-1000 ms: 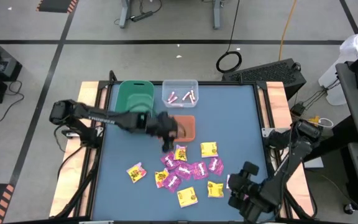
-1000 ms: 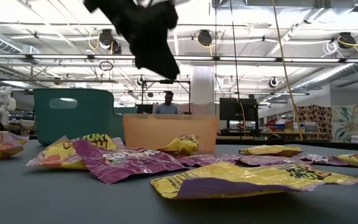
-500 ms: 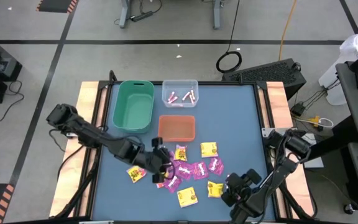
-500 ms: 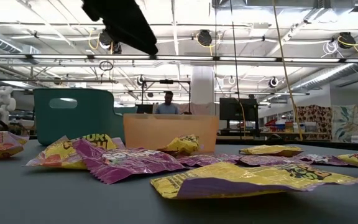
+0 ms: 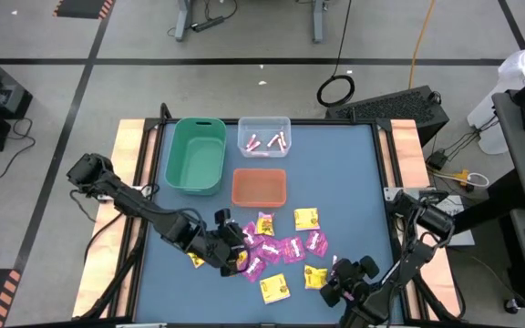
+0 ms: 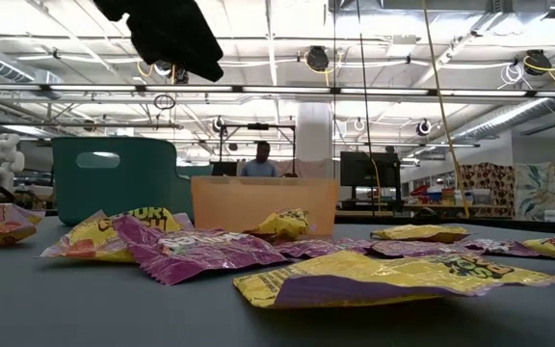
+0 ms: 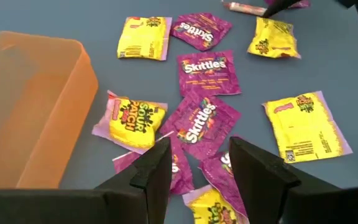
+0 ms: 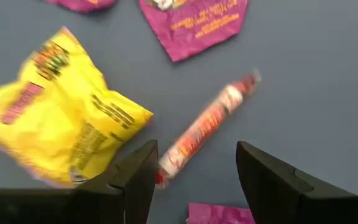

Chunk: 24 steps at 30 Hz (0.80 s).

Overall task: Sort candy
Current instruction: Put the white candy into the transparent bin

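Candy [image 5: 276,248]: yellow and magenta packets scattered on the blue table [image 5: 354,182], just in front of the orange bin [image 5: 259,187]; I count a few pale sticks in the clear bin [image 5: 263,137]. Green bin [image 5: 196,155]: beside the clear one. Left gripper [image 7: 197,165]: I see its fingers apart above the magenta packets. Right gripper [image 8: 194,171]: fingers apart over a loose stick [image 8: 207,124] beside a yellow packet [image 8: 61,118].

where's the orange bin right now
In the high view the orange bin sits mid-table, just below the clear box, right of the green bin, above the candy pile.
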Motion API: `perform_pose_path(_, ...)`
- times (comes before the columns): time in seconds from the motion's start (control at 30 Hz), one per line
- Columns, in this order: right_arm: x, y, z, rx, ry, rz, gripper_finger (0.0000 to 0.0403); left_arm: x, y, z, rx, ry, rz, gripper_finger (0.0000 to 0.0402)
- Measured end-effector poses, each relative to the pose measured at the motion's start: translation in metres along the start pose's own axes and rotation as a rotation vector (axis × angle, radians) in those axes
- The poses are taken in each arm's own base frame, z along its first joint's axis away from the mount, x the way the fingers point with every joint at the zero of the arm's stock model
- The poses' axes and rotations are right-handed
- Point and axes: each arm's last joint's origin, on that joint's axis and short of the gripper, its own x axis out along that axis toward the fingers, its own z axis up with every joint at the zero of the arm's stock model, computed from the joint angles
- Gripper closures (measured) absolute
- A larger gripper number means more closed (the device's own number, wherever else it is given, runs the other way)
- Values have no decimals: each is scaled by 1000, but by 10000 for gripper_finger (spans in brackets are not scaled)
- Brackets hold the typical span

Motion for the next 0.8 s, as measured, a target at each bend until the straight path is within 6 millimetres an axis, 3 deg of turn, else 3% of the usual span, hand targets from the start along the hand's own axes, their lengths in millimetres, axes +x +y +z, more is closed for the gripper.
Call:
perform_pose_path(0.33,8,0,-3,-72,-20,-46,215,-2,-5,-5,4,-4,4,235)
perform_pose_path(0.8,8,-2,-3,-128,4,-73,382,-2,-4,-5,3,-27,36,235)
